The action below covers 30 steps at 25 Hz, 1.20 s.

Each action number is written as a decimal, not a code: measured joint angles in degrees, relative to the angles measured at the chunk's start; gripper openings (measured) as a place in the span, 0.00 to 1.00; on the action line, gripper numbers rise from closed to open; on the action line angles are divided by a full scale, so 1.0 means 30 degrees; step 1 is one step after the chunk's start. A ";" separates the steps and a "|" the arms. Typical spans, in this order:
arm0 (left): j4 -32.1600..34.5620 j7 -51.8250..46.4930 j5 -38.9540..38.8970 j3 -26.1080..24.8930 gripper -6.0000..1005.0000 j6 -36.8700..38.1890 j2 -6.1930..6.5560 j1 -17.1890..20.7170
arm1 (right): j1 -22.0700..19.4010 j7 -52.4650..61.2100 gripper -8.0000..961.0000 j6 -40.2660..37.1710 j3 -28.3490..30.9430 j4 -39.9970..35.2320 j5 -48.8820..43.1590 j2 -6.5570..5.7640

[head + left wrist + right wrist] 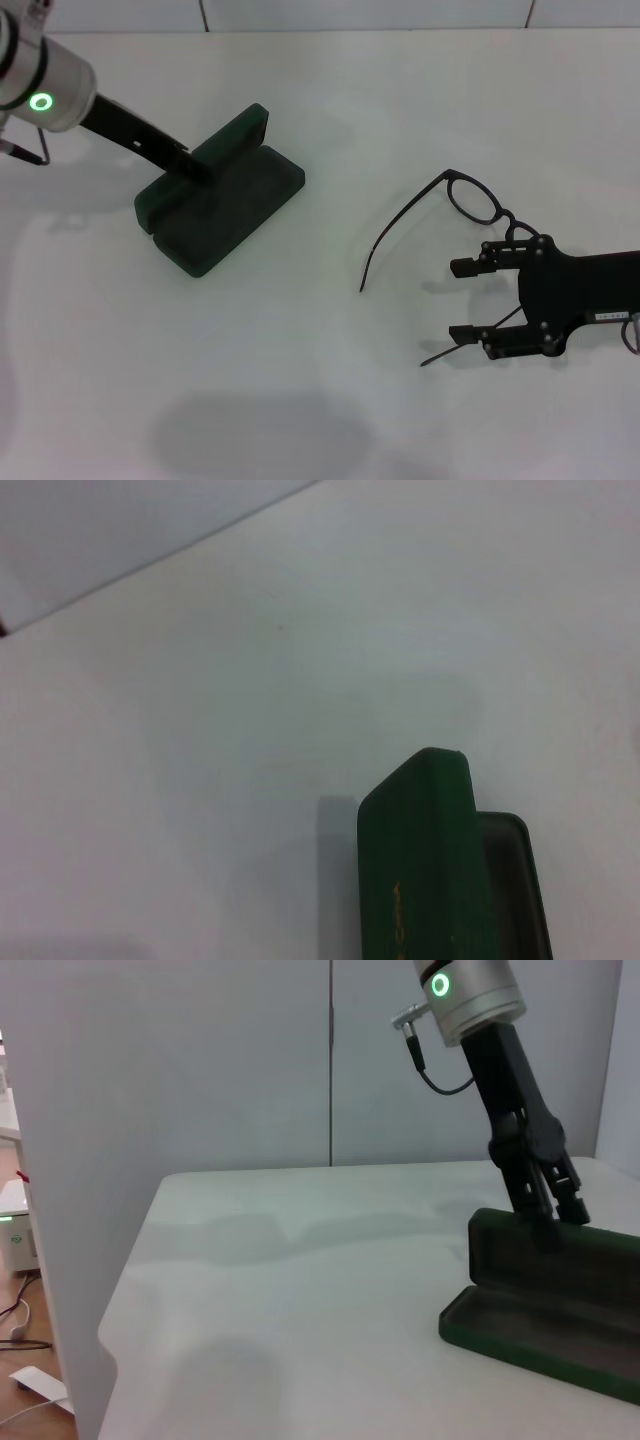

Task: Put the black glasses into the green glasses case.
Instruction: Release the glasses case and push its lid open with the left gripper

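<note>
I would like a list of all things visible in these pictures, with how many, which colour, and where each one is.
green glasses case: one, dark green, open with the lid raised, on the table's left part.
black glasses: one pair, black frame, unfolded on the table's right part, partly under the right gripper.
table: one, white, under everything.
wall panels: pale grey, behind the table.
left gripper: one, black, at the upper edge of the case's raised lid.
right gripper: one, black, open, over the glasses' near side, one temple arm by its lower finger.
</note>
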 joint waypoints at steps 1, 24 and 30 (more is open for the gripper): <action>-0.0027 -0.0003 0.0026 0.0196 0.82 -0.0185 -0.0025 -0.0002 | -0.0007 -0.0008 0.73 0.0001 0.0000 0.0001 -0.0002 0.0009; 0.0041 0.0099 0.0175 0.2011 0.72 -0.1540 -0.0527 -0.0039 | -0.0131 -0.0119 0.73 0.0492 -0.0326 0.0036 -0.0049 0.0013; 0.0064 0.0243 0.0176 0.2038 0.44 -0.1672 -0.0482 -0.0053 | -0.0179 -0.0117 0.73 0.0492 -0.0449 0.0057 -0.0047 0.0013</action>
